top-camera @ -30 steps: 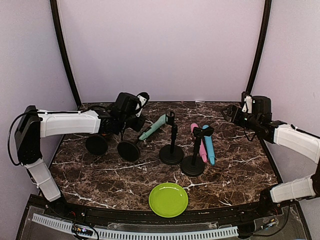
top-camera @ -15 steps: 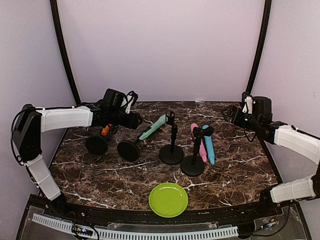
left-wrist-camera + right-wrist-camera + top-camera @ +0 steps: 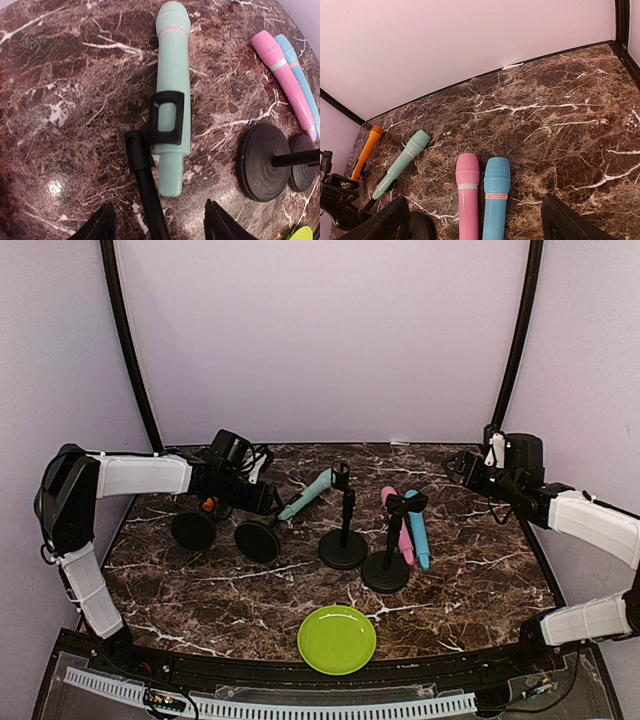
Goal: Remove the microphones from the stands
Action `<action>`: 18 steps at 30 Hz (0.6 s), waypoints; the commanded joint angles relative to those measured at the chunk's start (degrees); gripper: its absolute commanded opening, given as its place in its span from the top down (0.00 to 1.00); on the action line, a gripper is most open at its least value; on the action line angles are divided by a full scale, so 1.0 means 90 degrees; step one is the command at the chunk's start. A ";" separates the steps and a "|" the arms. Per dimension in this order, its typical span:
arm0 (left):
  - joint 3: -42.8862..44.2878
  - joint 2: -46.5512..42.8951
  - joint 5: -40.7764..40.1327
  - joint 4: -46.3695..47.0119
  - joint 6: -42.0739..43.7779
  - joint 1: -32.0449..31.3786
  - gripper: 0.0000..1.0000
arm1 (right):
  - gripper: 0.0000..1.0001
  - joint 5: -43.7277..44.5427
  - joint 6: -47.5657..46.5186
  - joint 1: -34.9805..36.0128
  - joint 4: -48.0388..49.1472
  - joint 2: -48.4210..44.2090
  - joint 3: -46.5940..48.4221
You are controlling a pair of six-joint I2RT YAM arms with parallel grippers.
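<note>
Your left arm reaches low across the table, left gripper open astride the stand rod by the mint-green microphone; your right gripper hovers, spread wide.

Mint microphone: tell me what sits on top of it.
A black stand clip lies across the mint microphone near its handle. The body shows through the clip's opening, but the strips under its bars are covered.

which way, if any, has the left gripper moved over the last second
Yes. In the top view the left gripper has pulled back leftward, ending farther from the upright middle stand, which stayed put.
</note>
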 commanded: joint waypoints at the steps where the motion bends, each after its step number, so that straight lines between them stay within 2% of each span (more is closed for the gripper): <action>1: 0.0309 0.0186 0.0318 -0.0603 0.0117 0.0034 0.37 | 0.08 0.0015 0.0003 -0.0025 0.0101 -0.0080 -0.0068; 18: 0.0421 0.0582 0.0995 -0.1402 0.0127 0.0032 0.33 | 0.08 -0.0031 -0.0004 -0.0025 0.0182 -0.0049 -0.0172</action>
